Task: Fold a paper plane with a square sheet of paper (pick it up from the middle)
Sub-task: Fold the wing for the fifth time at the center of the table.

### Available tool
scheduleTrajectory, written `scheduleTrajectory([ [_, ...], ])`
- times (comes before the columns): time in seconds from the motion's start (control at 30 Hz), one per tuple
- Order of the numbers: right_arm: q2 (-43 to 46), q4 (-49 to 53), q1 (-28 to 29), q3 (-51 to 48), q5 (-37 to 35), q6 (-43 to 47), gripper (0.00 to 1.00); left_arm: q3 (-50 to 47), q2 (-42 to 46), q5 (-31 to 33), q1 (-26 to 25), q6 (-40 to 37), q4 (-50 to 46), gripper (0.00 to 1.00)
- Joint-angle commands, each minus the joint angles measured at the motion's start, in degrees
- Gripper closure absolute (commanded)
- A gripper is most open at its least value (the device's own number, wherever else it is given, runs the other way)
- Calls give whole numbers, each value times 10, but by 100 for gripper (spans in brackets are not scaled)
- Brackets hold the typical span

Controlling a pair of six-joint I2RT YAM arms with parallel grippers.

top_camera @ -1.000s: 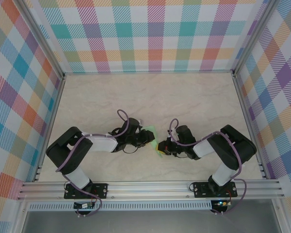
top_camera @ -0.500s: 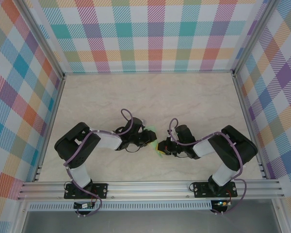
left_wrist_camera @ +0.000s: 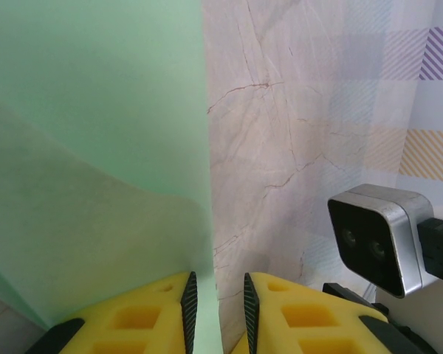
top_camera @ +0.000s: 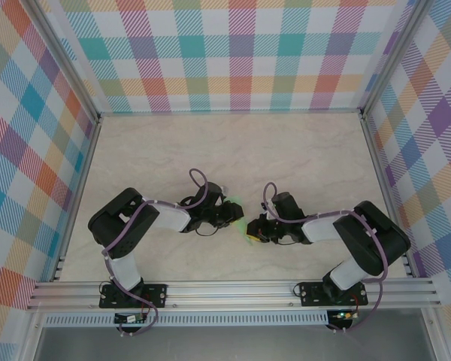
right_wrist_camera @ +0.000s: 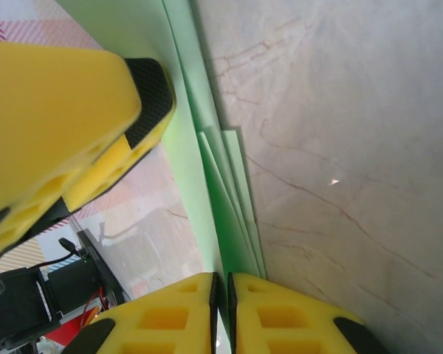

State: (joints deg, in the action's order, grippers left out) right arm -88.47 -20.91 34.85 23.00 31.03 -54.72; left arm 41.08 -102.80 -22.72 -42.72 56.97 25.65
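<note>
The table (top_camera: 286, 150) is a flat rectangular slab with a pale beige marbled surface crossed by thin brown veins. Plaid walls (top_camera: 233, 53) stand along its left, back and right edges. An aluminium rail (top_camera: 233, 289) runs along the near edge. Folded pale green paper (left_wrist_camera: 96, 110) sits over the front-centre area of the surface, with its straight edge running beside the veined top. Whether the paper touches the surface cannot be determined.

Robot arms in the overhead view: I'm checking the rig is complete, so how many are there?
2. The left arm is lower left, the right arm lower right, both reaching toward the middle.
</note>
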Motion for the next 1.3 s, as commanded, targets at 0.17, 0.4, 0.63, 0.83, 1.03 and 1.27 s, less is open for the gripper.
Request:
scheduleTrajectory([
  [0.17,1,133,-3,21,-3,60,91,6,-14,-4,-5,-12,-12,74],
  [0.4,12,180,-2,47,-2,79,86,8,-18,-5,-5,-10,-11,74],
  [0.63,15,208,4,62,2,100,79,11,-20,-8,-5,-10,-13,74],
  [0.83,0,246,14,78,-32,111,84,14,-22,-10,-5,-9,-14,75],
  [1.03,-21,275,21,84,-69,108,89,13,-20,-10,-5,-9,-18,75],
  [1.27,-26,313,33,101,-81,121,88,12,-20,-8,-5,-9,-21,75],
])
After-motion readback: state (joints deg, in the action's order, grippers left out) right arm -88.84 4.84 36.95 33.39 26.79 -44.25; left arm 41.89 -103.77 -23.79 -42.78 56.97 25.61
